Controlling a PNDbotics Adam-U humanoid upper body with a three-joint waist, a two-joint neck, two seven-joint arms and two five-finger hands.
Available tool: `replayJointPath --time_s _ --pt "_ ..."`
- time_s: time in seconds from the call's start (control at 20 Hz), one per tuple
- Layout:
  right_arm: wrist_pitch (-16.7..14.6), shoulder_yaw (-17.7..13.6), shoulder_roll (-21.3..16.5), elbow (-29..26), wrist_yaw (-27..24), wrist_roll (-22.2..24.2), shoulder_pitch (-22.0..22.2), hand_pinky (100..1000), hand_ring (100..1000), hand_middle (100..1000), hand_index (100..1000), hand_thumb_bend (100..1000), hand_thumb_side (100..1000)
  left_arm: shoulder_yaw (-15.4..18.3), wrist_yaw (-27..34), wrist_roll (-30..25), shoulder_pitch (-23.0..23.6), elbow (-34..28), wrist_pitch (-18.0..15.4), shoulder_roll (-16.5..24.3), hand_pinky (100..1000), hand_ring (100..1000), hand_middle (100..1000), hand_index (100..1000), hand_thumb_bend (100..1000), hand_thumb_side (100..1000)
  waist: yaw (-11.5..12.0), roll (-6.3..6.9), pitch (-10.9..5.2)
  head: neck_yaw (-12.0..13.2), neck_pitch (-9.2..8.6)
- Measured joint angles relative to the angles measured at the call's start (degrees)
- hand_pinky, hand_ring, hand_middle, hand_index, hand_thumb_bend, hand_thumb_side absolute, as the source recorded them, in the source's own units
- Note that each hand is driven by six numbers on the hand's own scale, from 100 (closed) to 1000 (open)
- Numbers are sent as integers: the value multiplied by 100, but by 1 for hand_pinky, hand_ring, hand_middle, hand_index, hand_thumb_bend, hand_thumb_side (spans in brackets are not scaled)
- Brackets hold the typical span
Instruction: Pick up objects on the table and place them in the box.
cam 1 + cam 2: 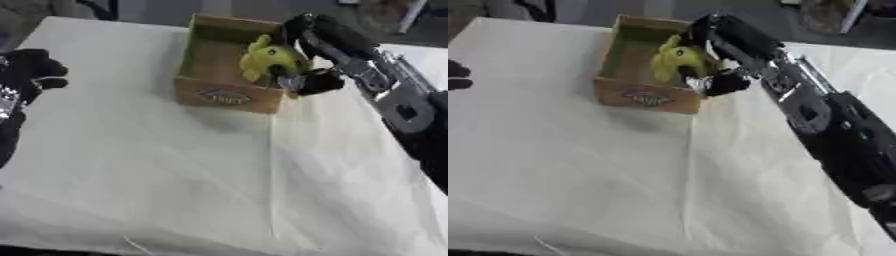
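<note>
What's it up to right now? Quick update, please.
Right hand shut on yellow-green toy, over the box. Left hand idle at left edge, fingers curled. Nothing in the way.

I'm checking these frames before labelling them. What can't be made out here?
- Box floor: partly hidden by its near wall and the yellow-green toy, both views.
- Right robot hand: blurred; its fingers on the toy cannot be told.
- Left robot hand: cut off by the left edge, right eye view; curled in the left eye view.
- Box label: blurred, unreadable.
</note>
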Motion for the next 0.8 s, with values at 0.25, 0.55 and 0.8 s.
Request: replayJointPath --time_s 0.25,0.55,0.8 --pt "143 -193 -37 745 30 -287 -205 241 491 442 628 100 234 -208 89 -207 -236 -86 38 -12 767 747 648 772 315 591 355 -78 97 -363 -189" --pt "180 -326 -22 1796 150 -536 -424 302 534 467 649 100 233 -344 112 -351 -371 -165 52 -47 766 747 648 772 316 588 603 -91 171 -642 -338" --pt "114 -434 83 2588 314 -751 -610 456 648 559 710 100 244 -390 134 -402 -419 -204 60 -53 766 747 648 772 317 586 750 -112 208 -797 -360"
